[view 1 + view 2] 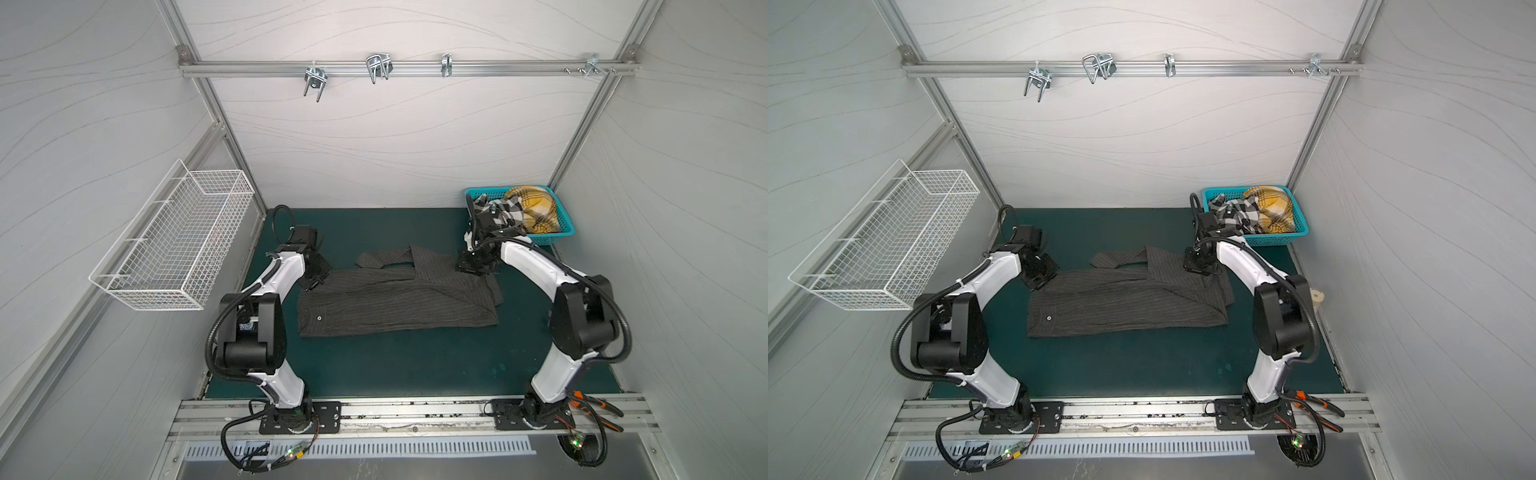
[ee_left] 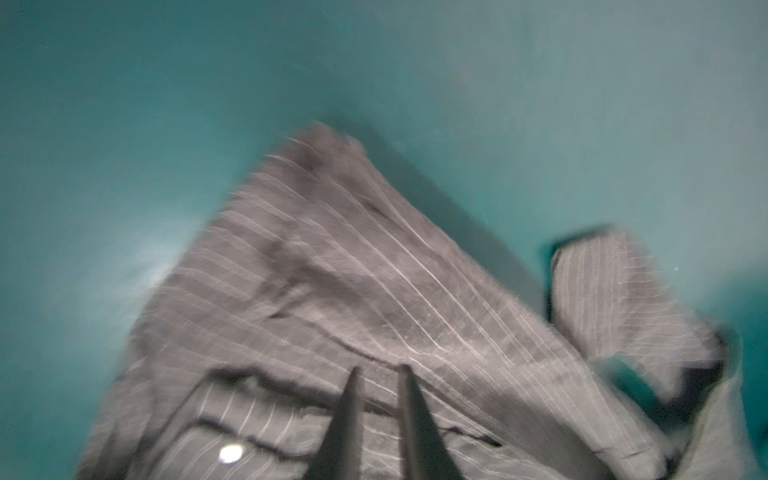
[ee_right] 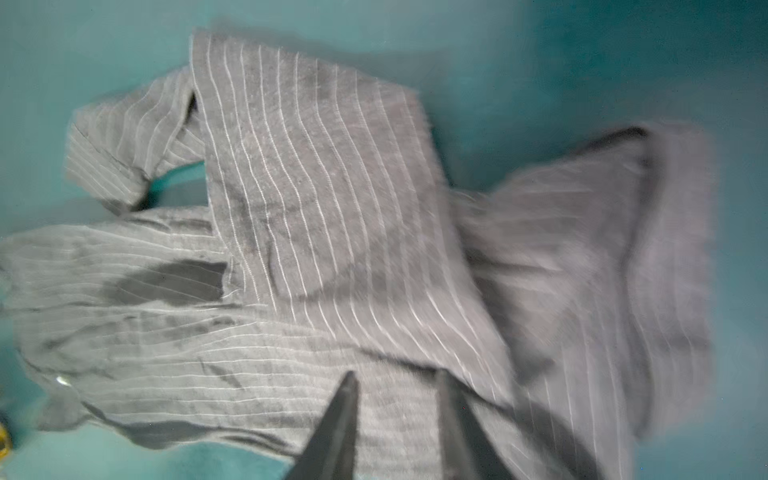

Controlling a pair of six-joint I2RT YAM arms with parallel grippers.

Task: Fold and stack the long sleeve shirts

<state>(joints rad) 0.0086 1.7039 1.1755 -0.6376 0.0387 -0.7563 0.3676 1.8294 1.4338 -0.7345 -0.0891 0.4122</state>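
Note:
A dark grey pinstriped shirt [image 1: 395, 303] [image 1: 1125, 307] lies partly folded on the green mat in both top views, one sleeve bent toward the back wall. My left gripper [image 1: 316, 282] [image 2: 379, 368] hovers over the shirt's left end, its fingers almost together with nothing between them. At the shirt's far right end, my right gripper [image 1: 473, 266] [image 3: 395, 374] has its fingers apart, and the striped cloth [image 3: 311, 187] shows flat through the gap. A black-and-white checked shirt [image 1: 509, 210] and a yellow plaid one [image 1: 536, 208] lie bunched in a teal basket [image 1: 565, 230]. Both wrist views are motion-blurred.
A white wire basket [image 1: 174, 245] hangs on the left wall. Metal hooks sit on a rail [image 1: 378, 68] across the back wall. Orange-handled pliers [image 1: 598, 409] lie on the front rail by the right arm's base. Green mat [image 1: 395, 365] lies bare in front of the shirt.

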